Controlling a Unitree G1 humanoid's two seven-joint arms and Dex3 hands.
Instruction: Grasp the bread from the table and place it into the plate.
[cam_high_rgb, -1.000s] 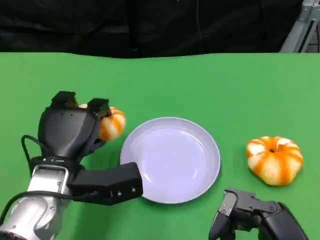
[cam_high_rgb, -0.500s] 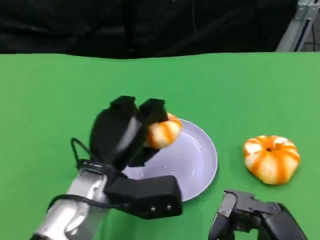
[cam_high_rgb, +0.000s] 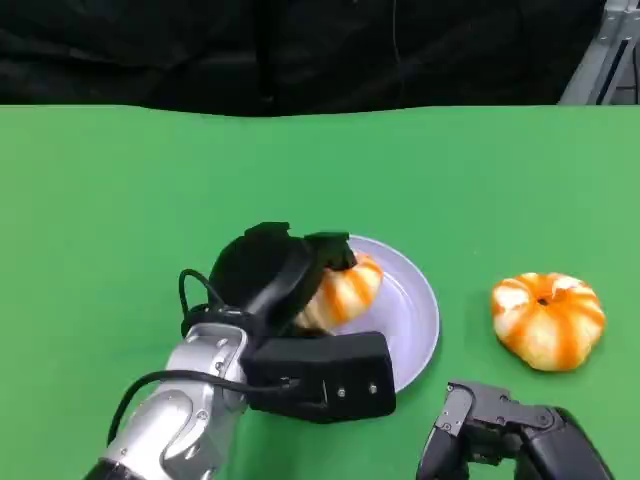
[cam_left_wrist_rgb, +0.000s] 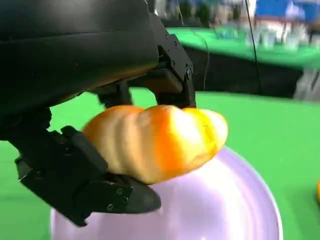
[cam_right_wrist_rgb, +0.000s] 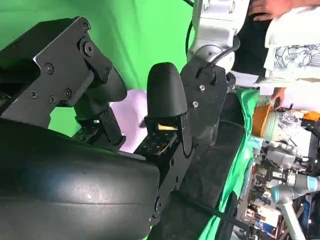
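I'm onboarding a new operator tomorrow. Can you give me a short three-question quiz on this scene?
1. True or false: the left hand holds a bread over the plate.
2. Where is the second bread? A) in the plate B) on the table, right of the plate C) in the right hand
3. Fill in: the plate's colour is pale ____.

Key: 1 true; 2 B; 3 lilac.

My left hand (cam_high_rgb: 270, 285) covers the left side of the bread (cam_high_rgb: 345, 290) and part of the plate (cam_high_rgb: 415, 315). My right hand (cam_high_rgb: 515, 440) is cut off by the picture's lower edge, its fingers' lie unclear.
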